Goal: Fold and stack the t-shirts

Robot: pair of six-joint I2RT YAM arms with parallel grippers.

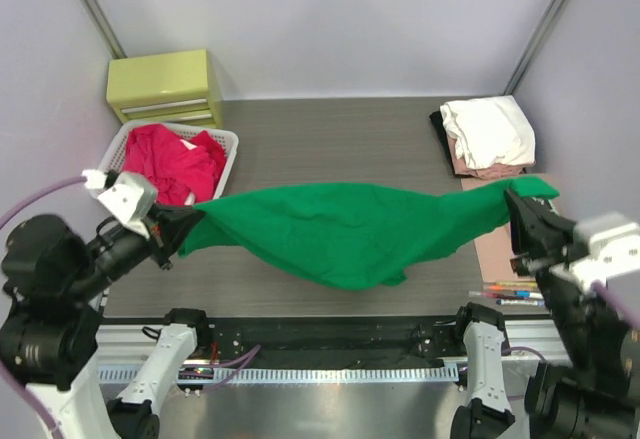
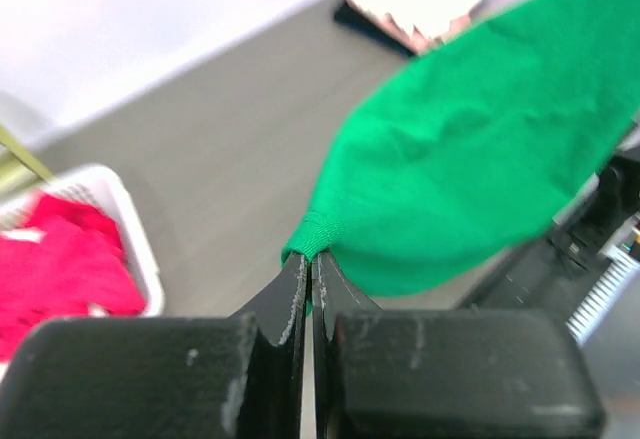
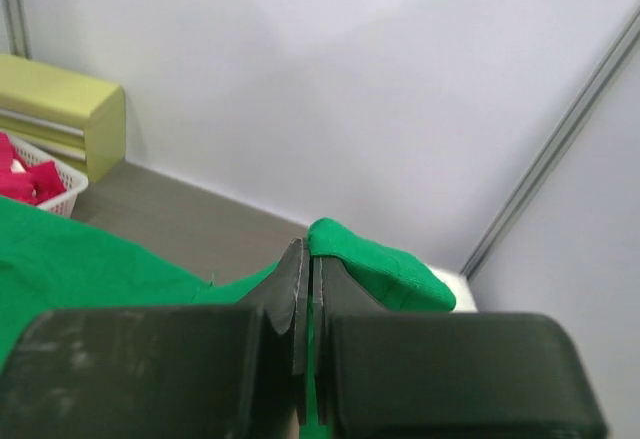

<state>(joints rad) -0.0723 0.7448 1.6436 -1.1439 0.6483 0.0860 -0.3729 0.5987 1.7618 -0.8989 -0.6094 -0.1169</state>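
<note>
- Left claw (image 1: 183, 221) is clamped shut on a small tuck of hem at the nine o'clock end of the green t-shirt (image 1: 350, 231). The wrist view shows only a thin fold of cloth between the fingertips, so I'd worry a sharp outward tug pulls it free.
- Just behind that claw, at ten o'clock, sits the white basket (image 1: 232, 143) with the red t-shirts (image 1: 170, 162) in it. The green cloth's end hangs close to its rim, and a swing that way could snag it or nudge the basket.
- Across the middle of the table (image 1: 330, 134) the green t-shirt is strung between both arms, sagging and bunched rather than flat, its low belly towards six o'clock. I can't tell whether it touches the tabletop. Lowered as it is, I reckon it lands creased and the fold comes out crooked.
- Right claw (image 1: 517, 204) is likewise closed on the three o'clock end, with a lump of cloth draped over its fingertips. That hold looks fuller, so if either slips I'd bet on the left.
- Folded stack (image 1: 490, 131) of white, pale pink and black lies at two o'clock, near the right arm. A backward sweep might drag cloth across it and spoil it.
- Pens (image 1: 505, 294) lie at four o'clock near the front edge, where a low-hanging hem could sweep them off.
</note>
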